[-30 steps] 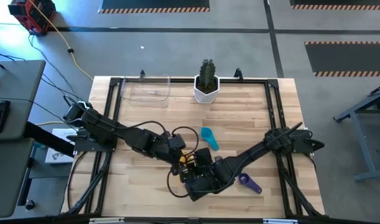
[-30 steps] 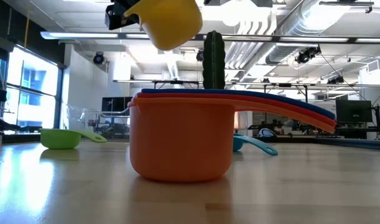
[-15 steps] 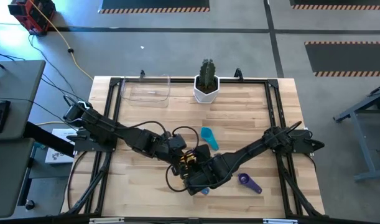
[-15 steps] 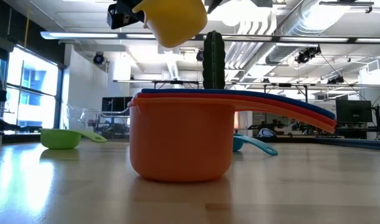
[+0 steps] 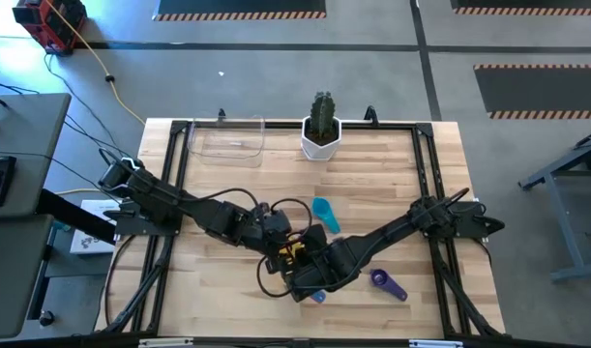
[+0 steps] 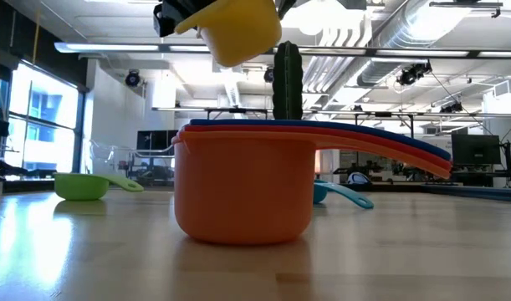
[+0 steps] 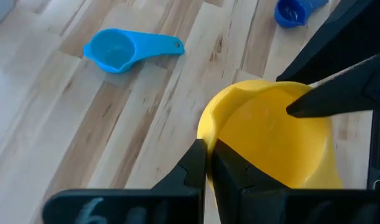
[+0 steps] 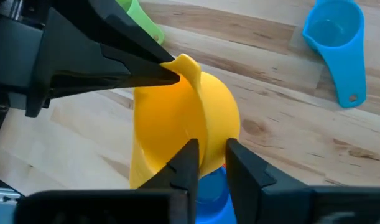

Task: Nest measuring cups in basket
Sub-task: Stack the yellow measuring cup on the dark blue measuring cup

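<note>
A yellow measuring cup (image 6: 237,32) hangs in the air over a nested stack of orange, red and blue cups (image 6: 242,188) that stands on the table. My left gripper (image 7: 208,155) is shut on the yellow cup's rim on one side. My right gripper (image 8: 211,155) is closing on the rim on the opposite side. In the high view both grippers meet at the table's near middle, around the yellow cup (image 5: 293,251). The clear basket (image 5: 227,138) stands at the far left. My left gripper pinches the yellow cup's rim (image 7: 205,138) between its two fingers, slanting down from the table's left. The cup is lifted clear of the stack and tilted. My right gripper has the cup's wall at the opposite rim (image 8: 205,144) between its fingers, one finger inside the bowl and one outside. It slants down from the table's right.
A light blue cup (image 5: 324,213) lies just beyond the grippers, a purple cup (image 5: 384,282) to their right and a green cup (image 6: 84,186) on the left. A white cactus pot (image 5: 321,130) stands at the far edge, right of the basket.
The yellow cup has turned a little in the air and shifted slightly toward the table's right, staying clear of the stack. My right arm has drawn in closer against it.
</note>
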Tool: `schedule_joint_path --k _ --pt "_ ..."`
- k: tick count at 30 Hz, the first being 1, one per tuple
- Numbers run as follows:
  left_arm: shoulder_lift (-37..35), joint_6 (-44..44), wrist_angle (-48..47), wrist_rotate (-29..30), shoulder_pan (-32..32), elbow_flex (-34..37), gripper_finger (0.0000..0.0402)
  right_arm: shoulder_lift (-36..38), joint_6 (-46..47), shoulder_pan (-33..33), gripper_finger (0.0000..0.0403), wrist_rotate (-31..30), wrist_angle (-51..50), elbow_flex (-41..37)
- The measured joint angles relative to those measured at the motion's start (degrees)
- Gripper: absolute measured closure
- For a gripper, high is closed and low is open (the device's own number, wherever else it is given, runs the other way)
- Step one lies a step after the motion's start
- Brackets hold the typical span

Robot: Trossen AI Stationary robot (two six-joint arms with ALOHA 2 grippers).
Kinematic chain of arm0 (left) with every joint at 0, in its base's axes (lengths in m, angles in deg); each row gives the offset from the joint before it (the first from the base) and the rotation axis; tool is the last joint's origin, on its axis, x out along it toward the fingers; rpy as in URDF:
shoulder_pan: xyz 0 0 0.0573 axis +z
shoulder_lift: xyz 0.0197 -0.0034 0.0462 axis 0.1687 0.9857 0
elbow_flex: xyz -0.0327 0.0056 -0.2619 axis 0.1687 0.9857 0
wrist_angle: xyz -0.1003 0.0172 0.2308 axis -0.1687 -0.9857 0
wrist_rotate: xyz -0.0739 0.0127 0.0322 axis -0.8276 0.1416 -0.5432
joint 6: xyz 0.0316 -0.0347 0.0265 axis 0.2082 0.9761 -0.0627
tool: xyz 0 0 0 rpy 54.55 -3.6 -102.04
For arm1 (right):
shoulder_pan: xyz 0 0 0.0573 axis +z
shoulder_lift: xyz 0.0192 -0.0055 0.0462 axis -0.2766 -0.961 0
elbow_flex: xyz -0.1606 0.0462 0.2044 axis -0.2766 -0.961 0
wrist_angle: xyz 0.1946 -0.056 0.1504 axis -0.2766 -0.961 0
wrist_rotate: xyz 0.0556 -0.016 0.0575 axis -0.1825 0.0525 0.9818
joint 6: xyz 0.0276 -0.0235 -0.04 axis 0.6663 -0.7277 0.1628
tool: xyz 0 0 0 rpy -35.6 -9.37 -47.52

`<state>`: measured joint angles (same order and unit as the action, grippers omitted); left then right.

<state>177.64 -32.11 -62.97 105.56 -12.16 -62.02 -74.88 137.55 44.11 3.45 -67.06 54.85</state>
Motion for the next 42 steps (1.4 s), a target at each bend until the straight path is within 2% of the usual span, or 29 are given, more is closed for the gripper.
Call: schedule_joint_path --k 6,14,20,27,34,42 --pt "0.0 -3.6 0.8 0.2 0.0 0.0 0.0398 0.0 -1.9 0.0 0.0398 0.8 -0.1 0.0" --pt "0.0 -6.0 0.9 -0.1 -0.1 0.0 0.0375 0.0 -4.7 -0.8 0.0402 2.3 -0.1 0.0" --pt "0.0 -5.5 0.8 0.2 -0.1 0.0 0.0396 0.0 -5.1 -1.0 0.0403 2.6 0.3 0.0" --pt "0.0 -4.9 0.8 0.1 -0.1 0.0 0.0398 0.0 -6.8 -1.0 0.0402 3.5 0.6 0.0" --pt "0.0 -1.6 1.4 0.2 -1.5 0.0 0.0399 -0.1 -8.3 -0.8 0.0372 3.4 -1.6 3.0" --pt "-0.1 0.6 0.9 -0.4 -1.8 0.0 0.04 -0.1 -11.1 -0.6 0.0305 4.0 -2.5 3.7"
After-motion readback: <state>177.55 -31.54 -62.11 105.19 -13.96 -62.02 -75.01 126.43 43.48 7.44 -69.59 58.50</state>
